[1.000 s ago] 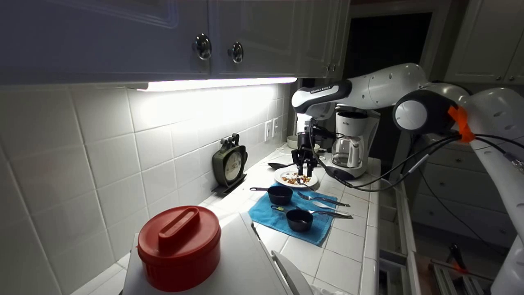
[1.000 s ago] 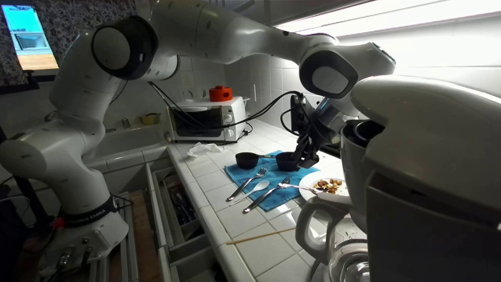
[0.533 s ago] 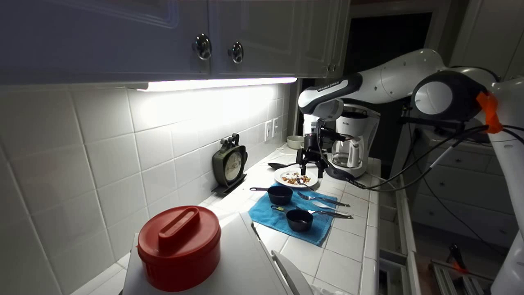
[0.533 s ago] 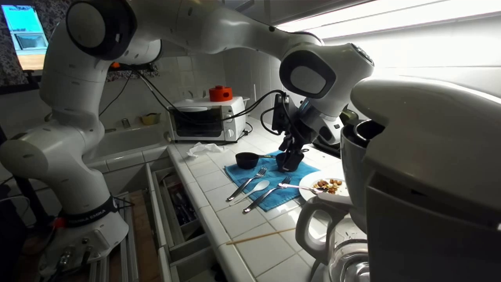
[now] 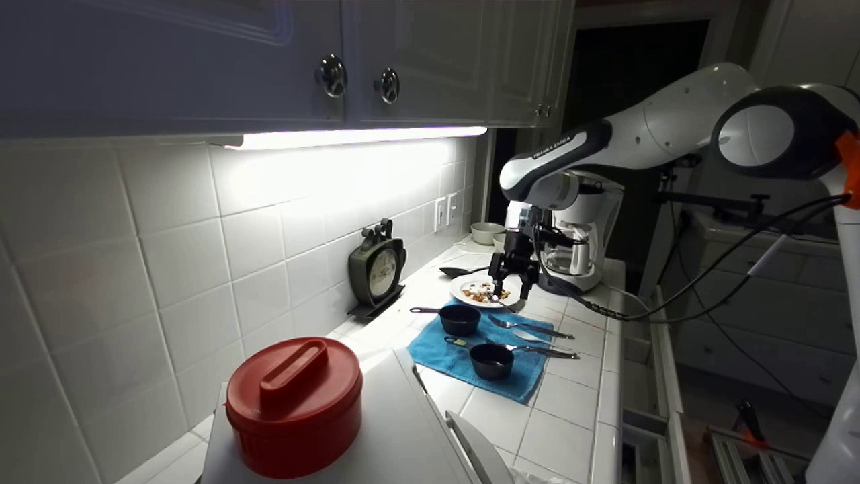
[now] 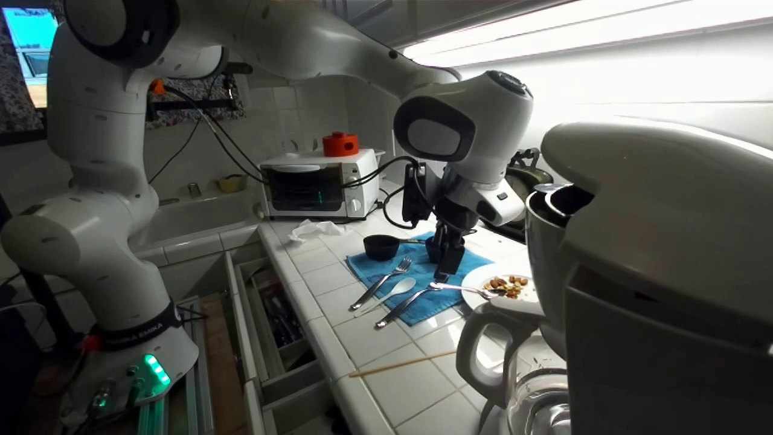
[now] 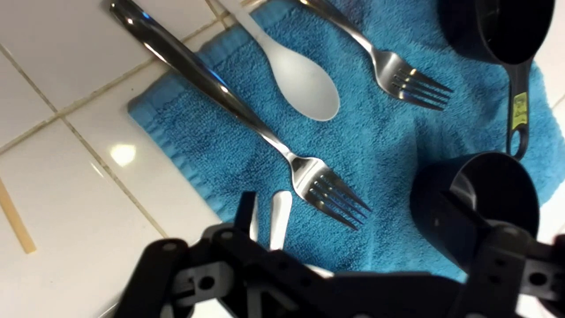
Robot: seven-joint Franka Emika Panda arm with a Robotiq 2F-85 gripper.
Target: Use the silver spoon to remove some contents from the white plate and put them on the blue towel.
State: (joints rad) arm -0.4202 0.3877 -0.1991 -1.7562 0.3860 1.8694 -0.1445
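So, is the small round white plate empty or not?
Not empty: in both exterior views, a small heap of little brownish bits lies on the plate.

Silver spoon (image 6: 466,289) on white plate (image 6: 476,277), reaching over blue towel (image 6: 420,275).

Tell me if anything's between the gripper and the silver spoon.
Nothing visible stands between the open gripper and the silver spoon; the stretch of handle in the wrist view is uncovered. But a fork lies close to the handle's end, and a black cup shows partly behind the gripper, so coming down might bump either.
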